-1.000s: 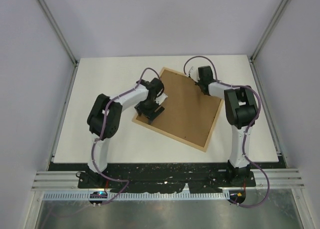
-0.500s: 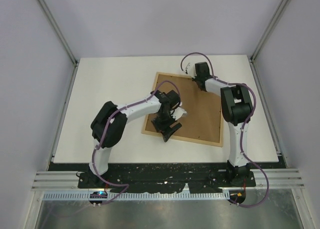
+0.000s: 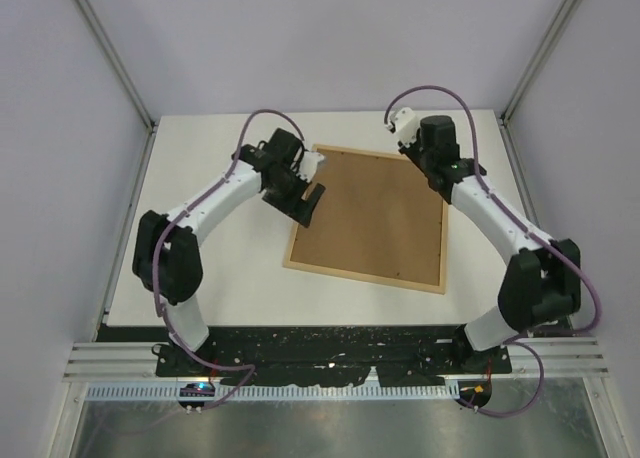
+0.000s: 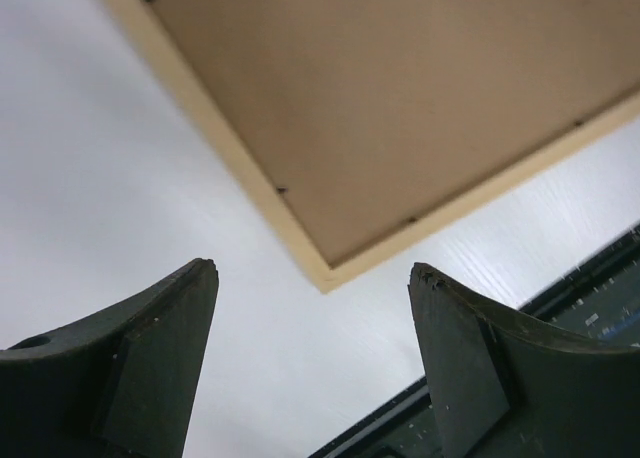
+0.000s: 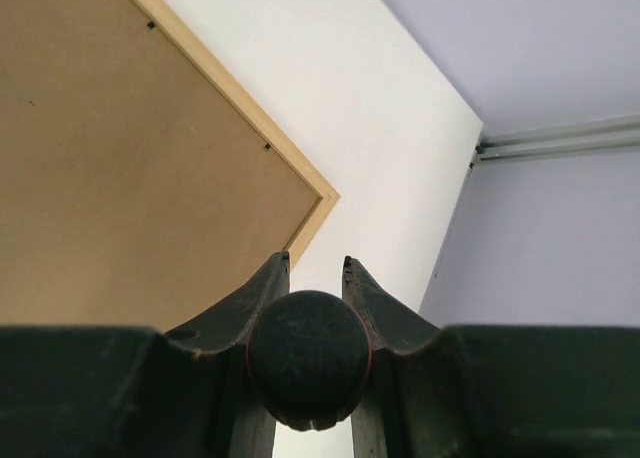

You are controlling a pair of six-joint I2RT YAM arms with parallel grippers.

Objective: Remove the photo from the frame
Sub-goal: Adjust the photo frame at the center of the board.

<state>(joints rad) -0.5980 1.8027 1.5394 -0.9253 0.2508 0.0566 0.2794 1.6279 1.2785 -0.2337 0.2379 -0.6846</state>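
Note:
The frame (image 3: 370, 218) lies face down on the white table, its brown fibreboard back up inside thin light wood strips. The photo is hidden. My left gripper (image 3: 308, 200) hangs open over the frame's left edge; in the left wrist view its empty gripper (image 4: 315, 270) points at a corner of the frame (image 4: 400, 98). My right gripper (image 3: 442, 158) is at the frame's far right corner. In the right wrist view that gripper (image 5: 316, 263) is shut on a round dark handle end with a thin red rim, the small screwdriver (image 5: 308, 356), beside the frame (image 5: 120, 158).
Grey walls with metal rails (image 3: 530, 208) close in the white table (image 3: 210, 268) on the left, back and right. The black base plate (image 3: 330, 343) with both arm mounts runs along the near edge.
The frame has turned to lie squarer to the table. My left arm rose over the frame's left edge and opened a little. The right arm's elbow swung out to the right.

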